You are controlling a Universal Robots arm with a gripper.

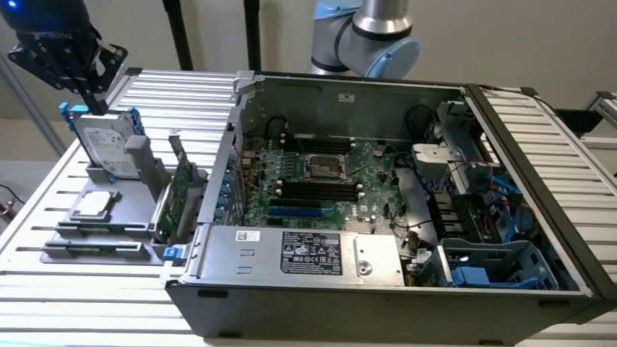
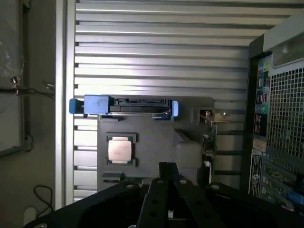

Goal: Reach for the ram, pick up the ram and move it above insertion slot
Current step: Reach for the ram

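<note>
Exterior view: the black tool [image 1: 95, 105], fingers pressed together, hangs over the silver hard drive with blue rails [image 1: 101, 144]. It is well apart from the ram [image 1: 97, 248], a long, thin, dark strip standing edge-up in the grey holder's [image 1: 58, 254] front slot on the ribbed metal desk [image 1: 58, 303].

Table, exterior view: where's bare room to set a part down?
Bare ribbed table on the near side of the grey holder, and the strip behind it up to the case. Crowded: the holder itself, with hard drive and expansion card.

Gripper [image 1: 95, 103] closed, aimed downward
</note>
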